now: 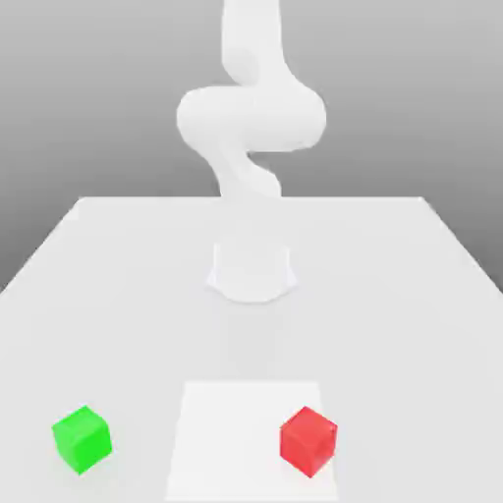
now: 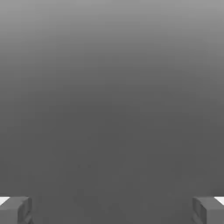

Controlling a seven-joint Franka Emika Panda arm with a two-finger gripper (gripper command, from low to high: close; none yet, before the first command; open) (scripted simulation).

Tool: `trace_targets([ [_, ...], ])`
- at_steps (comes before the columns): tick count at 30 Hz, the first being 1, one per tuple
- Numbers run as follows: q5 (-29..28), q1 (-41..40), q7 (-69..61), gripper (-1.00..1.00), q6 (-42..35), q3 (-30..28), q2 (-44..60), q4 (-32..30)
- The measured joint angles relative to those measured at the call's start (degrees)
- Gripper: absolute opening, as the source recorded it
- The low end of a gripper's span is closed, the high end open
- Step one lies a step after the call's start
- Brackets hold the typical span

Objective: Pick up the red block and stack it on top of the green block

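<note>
Your gripper (image 2: 112, 210) stands wide and empty; clamp the small matte red cube (image 1: 308, 441) across two flat opposite faces: probably light, rigid

A flat, matte white table (image 1: 118, 285) carries a small bright green cube (image 1: 82, 439) near the exterior view's left and a small bright red cube (image 1: 308, 441) near its right, well apart; the white arm's round base (image 1: 251, 272) stands farther back.
</note>
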Motion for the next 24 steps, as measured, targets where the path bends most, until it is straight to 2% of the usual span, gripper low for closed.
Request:
trace_targets([
  [5, -3.09, -4.29, 6.34, 0.0, 2.27, 4.41, 4.98, -2.37],
  [9, -3.09, -4.29, 6.34, 0.0, 2.27, 4.41, 4.98, -2.37],
  [12, -5.85, -9.82, 14.0, 0.0, 5.57, 10.07, 10.73, -6.59],
  [19, -6.81, -11.14, 16.74, 0.0, 6.55, 11.61, 12.63, -7.93],
  [24, -7.55, -13.39, 24.96, 0.0, 9.25, 15.42, 17.63, -12.53],
])
